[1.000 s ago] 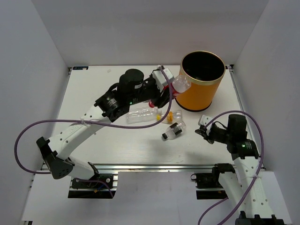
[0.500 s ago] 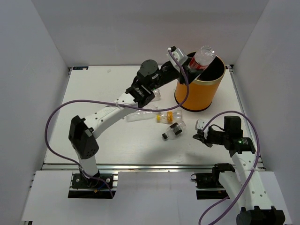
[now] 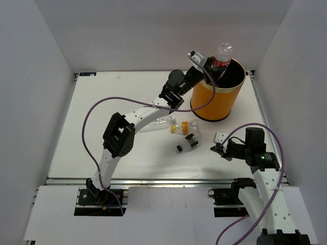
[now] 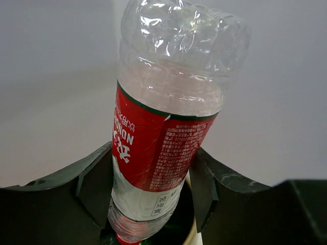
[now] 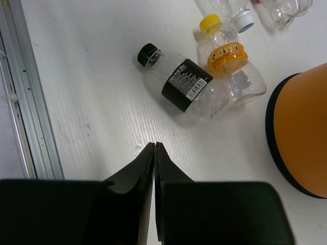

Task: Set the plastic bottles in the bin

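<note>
Above the orange bin (image 3: 214, 102), the left hand (image 4: 152, 190) grips a red-labelled bottle (image 4: 162, 145) upside down, while the right hand (image 5: 154, 152) is closed and empty over the worktop (image 5: 76, 76), near a black-labelled bottle (image 5: 186, 87).

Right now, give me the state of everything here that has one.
red-labelled bottle, held cap-down over bin
left gripper, shut on red-labelled bottle
right gripper, shut, empty
bin, upright, open-topped
black-labelled bottle, capped, lying down
yellow-capped bottle, lying down
plain clear bottle, lying down
</note>
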Available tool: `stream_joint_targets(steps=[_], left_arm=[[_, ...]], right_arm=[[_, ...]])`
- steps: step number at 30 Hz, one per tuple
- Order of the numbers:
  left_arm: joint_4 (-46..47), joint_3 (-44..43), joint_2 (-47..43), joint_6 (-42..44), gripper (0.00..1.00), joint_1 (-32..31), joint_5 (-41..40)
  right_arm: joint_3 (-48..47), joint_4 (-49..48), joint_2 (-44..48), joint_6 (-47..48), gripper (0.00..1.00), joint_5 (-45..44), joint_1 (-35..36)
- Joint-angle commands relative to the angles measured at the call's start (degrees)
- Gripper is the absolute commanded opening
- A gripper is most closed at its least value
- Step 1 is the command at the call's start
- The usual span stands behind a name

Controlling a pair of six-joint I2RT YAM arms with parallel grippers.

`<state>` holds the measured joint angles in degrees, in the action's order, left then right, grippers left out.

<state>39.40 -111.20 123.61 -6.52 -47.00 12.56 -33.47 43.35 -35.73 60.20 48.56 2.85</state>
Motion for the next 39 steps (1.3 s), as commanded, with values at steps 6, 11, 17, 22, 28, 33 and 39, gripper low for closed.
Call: stream_joint_targets(steps=[6, 11, 17, 22, 28, 33, 39], left_arm=[[-1.42, -4.55, 2.6, -3.67, 0.98, 1.92, -6.4], [-5.73, -3.34, -2.13, -1.57, 1.0, 2.44, -5.17], [-25.39, 5.97, -20.72, 3.71, 1.0, 2.44, -7.8], [-39.1, 27.46, -38.94, 4.77, 1.0, 2.44, -16.75], [-53.86, 45.25, -52.49, 1.17, 1.0, 2.44, -32.93], [-61.8, 48.09, -55.23, -2.96, 1.0, 2.44, -38.05], [-61.9, 52.31, -59.09, -4.11, 1.0, 2.44, -40.94]], right_arm=[[0.34, -2.04, 0.04, -1.23, 0.46, 0.31, -0.3], [1.48, -3.01, -0.66, 1.48, 0.68, 0.84, -0.13], [3.94, -2.14, -5.13, 26.89, 0.77, 7.24, 0.22], [2.11, 0.93, -18.65, 45.68, 0.78, 8.66, 2.15], [-10.03, -0.34, -35.11, 47.39, 0.87, 5.33, 7.67], [-7.13, -16.54, -33.27, 37.81, 0.89, -4.22, 14.01], [-10.74, -19.0, -40.9, 34.9, 0.87, -14.27, 20.87]])
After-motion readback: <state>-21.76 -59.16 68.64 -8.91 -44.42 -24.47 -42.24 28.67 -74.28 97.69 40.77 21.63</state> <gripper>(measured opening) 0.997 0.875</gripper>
